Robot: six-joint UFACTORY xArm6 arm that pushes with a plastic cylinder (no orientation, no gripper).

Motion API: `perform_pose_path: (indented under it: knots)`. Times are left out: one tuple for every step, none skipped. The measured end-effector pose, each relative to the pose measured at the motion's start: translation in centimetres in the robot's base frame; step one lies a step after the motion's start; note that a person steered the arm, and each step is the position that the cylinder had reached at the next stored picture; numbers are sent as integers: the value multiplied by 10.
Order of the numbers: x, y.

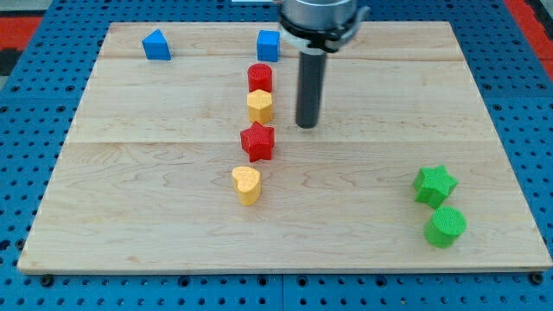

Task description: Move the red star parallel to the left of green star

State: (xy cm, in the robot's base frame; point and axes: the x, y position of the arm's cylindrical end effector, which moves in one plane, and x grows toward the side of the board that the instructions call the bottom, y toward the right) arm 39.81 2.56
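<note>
The red star (257, 141) lies near the middle of the wooden board (155, 199). The green star (434, 185) lies far off at the view's right, lower than the red star. My tip (307, 125) stands on the board just up and to the right of the red star, apart from it, and to the right of the yellow block.
A red cylinder (260, 77) and a yellow block (260, 105) sit in a column above the red star; a yellow heart (246, 184) lies below it. A green cylinder (446, 226) sits below the green star. Two blue blocks (156, 45) (268, 45) lie near the view's top.
</note>
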Motion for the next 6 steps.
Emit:
perform_pose_path:
  knots:
    - [-26, -50]
    - [-49, -115]
    - [-13, -166]
    - [8, -99]
    - [52, -72]
    - [68, 4]
